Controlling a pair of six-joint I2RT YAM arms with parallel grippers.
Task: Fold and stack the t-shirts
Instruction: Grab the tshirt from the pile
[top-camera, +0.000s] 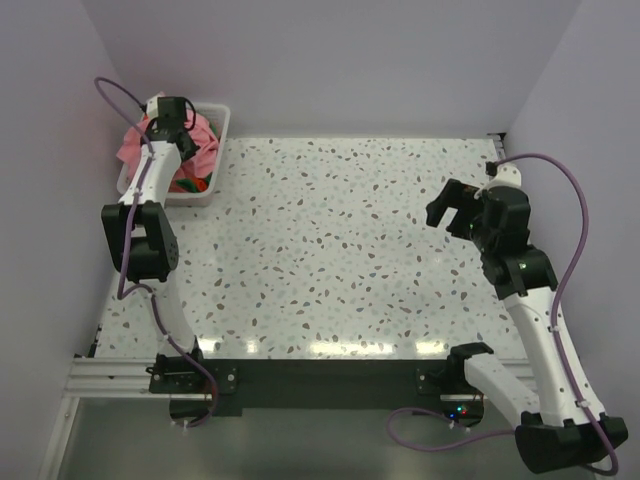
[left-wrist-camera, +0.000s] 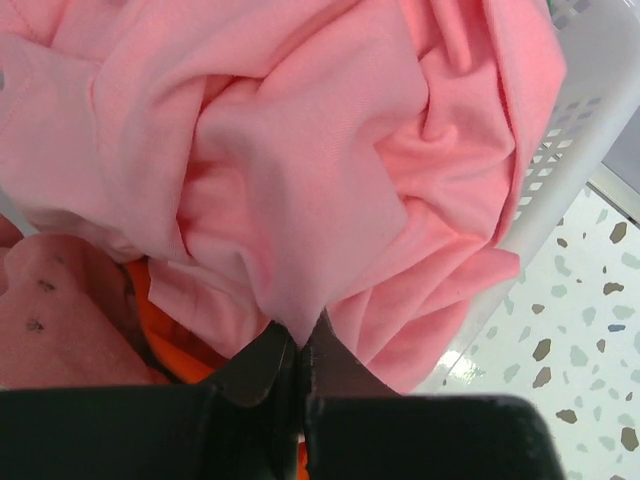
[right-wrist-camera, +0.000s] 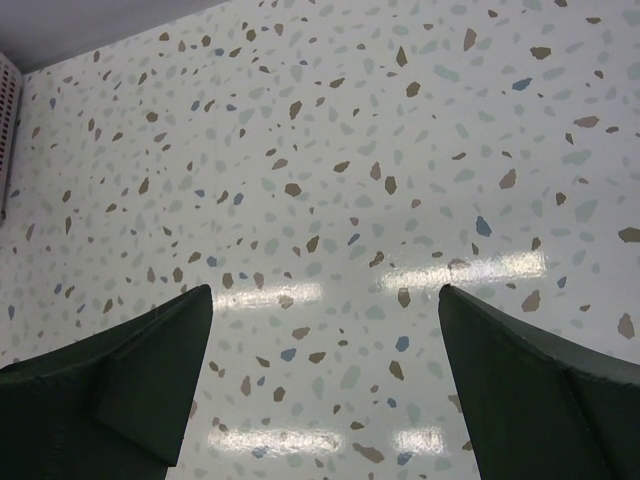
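pink t-shirt (left-wrist-camera: 330, 170) fold inside left claw (left-wrist-camera: 298, 342)

Pink shirt (left-wrist-camera: 330, 170) burying most of orange shirt (left-wrist-camera: 165, 340) inside basket (left-wrist-camera: 575, 130); left arm (top-camera: 150, 175) blocking basket's middle from above; basket's wall running off frame.

One camera, high above the near edge, looks down on the whole table (top-camera: 330, 250) and basket (top-camera: 224, 128). The left wrist view crowds the basket's pink t-shirt (left-wrist-camera: 300, 170); the right wrist view looks across that table from well above.

Looking down past dark two-finger right end effector (right-wrist-camera: 325, 292), spread wide apart, onto white speckled terrazzo worktop (right-wrist-camera: 340, 140); far ahead-left, edge of white slotted plastic basket (right-wrist-camera: 8, 105).
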